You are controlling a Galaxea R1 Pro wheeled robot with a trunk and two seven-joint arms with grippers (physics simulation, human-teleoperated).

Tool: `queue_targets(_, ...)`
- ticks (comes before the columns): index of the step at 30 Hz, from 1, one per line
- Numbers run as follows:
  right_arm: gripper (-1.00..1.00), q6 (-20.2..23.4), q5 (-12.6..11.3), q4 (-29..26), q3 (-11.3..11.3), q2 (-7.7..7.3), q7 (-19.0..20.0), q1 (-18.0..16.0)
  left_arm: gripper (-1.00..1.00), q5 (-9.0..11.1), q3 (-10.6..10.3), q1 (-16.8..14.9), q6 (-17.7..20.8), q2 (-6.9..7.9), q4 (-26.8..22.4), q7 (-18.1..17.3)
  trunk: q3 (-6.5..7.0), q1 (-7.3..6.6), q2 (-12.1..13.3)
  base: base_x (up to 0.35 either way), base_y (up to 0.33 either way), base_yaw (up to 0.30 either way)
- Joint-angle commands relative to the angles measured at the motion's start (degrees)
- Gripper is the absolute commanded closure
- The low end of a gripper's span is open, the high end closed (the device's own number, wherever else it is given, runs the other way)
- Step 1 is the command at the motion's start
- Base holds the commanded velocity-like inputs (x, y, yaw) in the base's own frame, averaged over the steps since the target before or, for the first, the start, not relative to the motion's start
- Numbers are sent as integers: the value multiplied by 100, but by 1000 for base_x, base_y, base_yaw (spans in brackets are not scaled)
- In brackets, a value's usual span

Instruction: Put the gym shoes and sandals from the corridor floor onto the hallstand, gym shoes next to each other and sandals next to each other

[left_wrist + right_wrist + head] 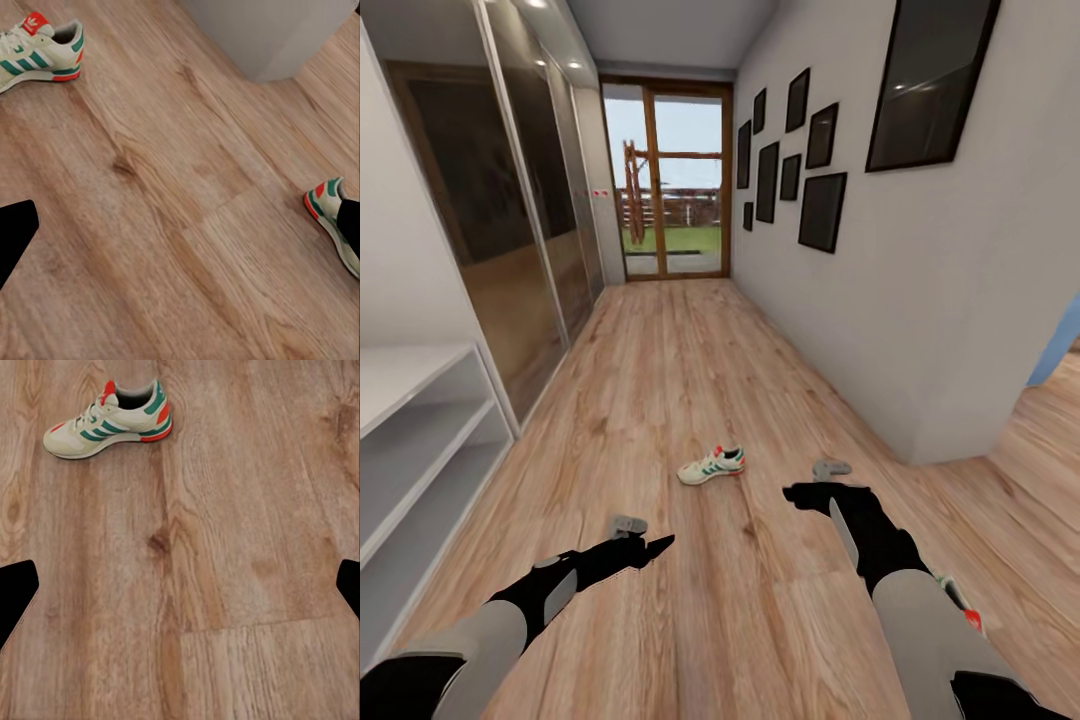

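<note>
One gym shoe (711,466), white with green stripes and a red-orange heel, lies on its sole on the corridor floor (690,370) ahead of both arms. It also appears in the left wrist view (41,49) and the right wrist view (109,424). The other gym shoe (958,598) lies by my right forearm, mostly hidden by it; its heel (326,204) shows in the left wrist view. My left gripper (650,548) and right gripper (810,494) hover open and empty, their black fingertips (15,592) far apart. The hallstand (420,430) stands at the left. The sandals are out of view.
Glass sliding doors (530,250) line the left wall beyond the hallstand. The right wall (880,300) carries dark picture frames and ends at a corner (945,455) opening to another room. A glazed door (665,180) closes the corridor's far end.
</note>
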Motion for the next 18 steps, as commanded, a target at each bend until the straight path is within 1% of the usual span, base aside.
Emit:
queue_targets(1, -100, 27, 61, -10, -37, 9, 49, -1, -100, 28, -26, -4, -29, 2, 7, -11, -6, 2, -2, 349, 93, 0)
queue_targets(12, -100, 25, 61, -10, -37, 9, 49, -1, -100, 28, -26, -4, -29, 4, 7, -11, -6, 2, -2, 349, 85, 0)
queue_targets(18, -100, 27, 58, -10, -37, 9, 49, -2, -100, 28, -26, -4, -29, 1, 7, -11, -6, 2, -2, 349, 16, -15)
